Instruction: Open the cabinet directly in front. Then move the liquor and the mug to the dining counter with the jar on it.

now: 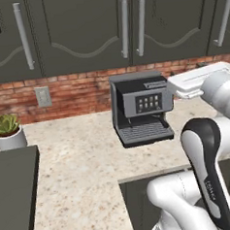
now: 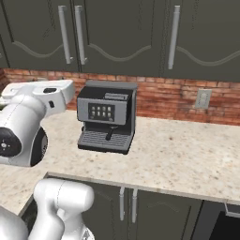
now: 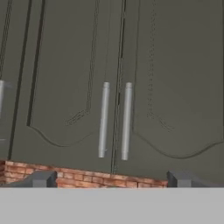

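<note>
White arm segments sit nearest the base cameras, at 4 o'clock in the left base view and 8 o'clock in the right base view. In the hand view the gripper [image 3: 112, 179] stands wide open and holds nothing; one fingertip [image 3: 41, 178] rises at 7 o'clock and the other at 5 o'clock.

Beyond the arm lies the beige speckled worktop [image 1: 81, 163]. On it stand a dark espresso machine [image 1: 141, 114] and, at 9 o'clock in the left base view, a potted succulent [image 1: 7, 131]. Behind these runs the red brick backsplash [image 1: 76, 93] with a wall socket [image 1: 42, 96].

Farthest, above the brick, hangs the cabinet [image 3: 112, 87], with both doors shut. The left door handle [image 3: 103, 119] and right door handle [image 3: 126, 120] hang just beside each other on either side of the centre seam. The gripper is aimed at this pair and is apart from both.

Hazards, as judged from this position:
- The handles are close together. An approach centred on the seam could place the fingers around both bars, or strike the door panel between them.
- A shallow grip could slip off the smooth bar when the door is pulled.
- The espresso machine stands below the cabinet; a low elbow or wrist path could knock it.
- What the cabinet holds is hidden, so reach clearance inside cannot be judged.
</note>
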